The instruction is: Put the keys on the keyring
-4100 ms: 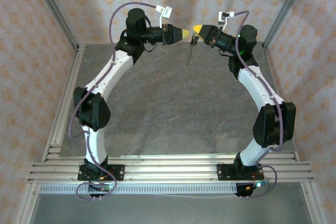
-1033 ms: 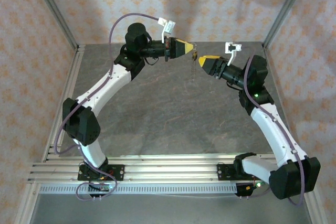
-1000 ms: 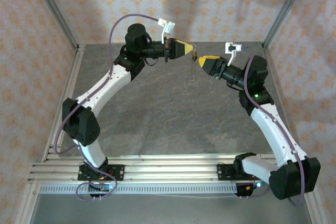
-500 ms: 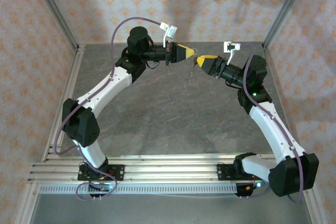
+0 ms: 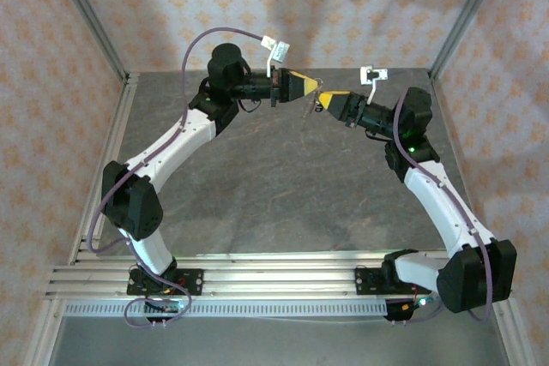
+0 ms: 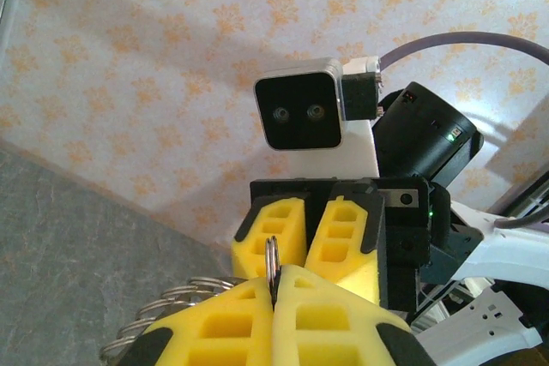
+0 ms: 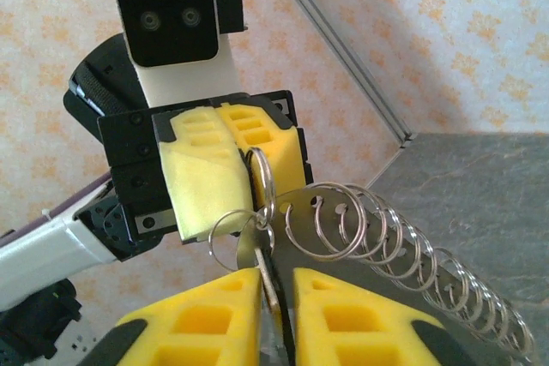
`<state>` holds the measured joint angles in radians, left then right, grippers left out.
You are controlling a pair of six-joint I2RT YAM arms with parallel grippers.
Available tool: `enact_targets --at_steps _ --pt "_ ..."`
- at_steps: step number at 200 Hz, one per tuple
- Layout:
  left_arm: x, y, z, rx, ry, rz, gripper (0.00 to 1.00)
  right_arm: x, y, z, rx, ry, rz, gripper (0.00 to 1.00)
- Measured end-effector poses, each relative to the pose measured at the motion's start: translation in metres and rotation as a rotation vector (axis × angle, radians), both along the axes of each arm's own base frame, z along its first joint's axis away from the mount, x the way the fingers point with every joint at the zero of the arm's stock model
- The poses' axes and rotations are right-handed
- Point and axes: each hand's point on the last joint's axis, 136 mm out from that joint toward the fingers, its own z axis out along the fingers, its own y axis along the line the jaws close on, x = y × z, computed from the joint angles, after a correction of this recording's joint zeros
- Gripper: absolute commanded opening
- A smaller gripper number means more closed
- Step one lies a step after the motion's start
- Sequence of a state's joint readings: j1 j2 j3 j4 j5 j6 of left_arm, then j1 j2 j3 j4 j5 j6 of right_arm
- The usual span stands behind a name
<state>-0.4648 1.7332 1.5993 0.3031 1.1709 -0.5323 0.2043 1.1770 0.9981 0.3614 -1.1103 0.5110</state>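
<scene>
Right wrist view: right gripper (image 7: 274, 280), low centre, is closing on the key (image 7: 257, 255) with nearly closed fingers. Just above, left gripper (image 7: 244, 169) is clamping the keyring (image 6: 271, 255) tight, its chain (image 7: 403, 246) trailing toward the lower right.

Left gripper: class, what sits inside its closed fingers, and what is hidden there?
Inside the left gripper's yellow fingers, the keyring stands pinched, its chain of rings trailing aside. The clamped stretch of the loop is covered by the fingers.
</scene>
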Motion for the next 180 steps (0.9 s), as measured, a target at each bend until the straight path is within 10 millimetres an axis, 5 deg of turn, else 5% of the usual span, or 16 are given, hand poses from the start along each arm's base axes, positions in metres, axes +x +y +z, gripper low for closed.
enact_targets --at_steps 25,180 --pt "0.000 0.000 0.000 0.000 0.000 0.000 0.00 -0.002 0.001 0.000 0.000 0.002 0.012 0.00" --pt "0.000 0.000 0.001 -0.008 0.036 -0.001 0.00 -0.004 0.007 -0.008 0.005 0.012 0.027 0.00"
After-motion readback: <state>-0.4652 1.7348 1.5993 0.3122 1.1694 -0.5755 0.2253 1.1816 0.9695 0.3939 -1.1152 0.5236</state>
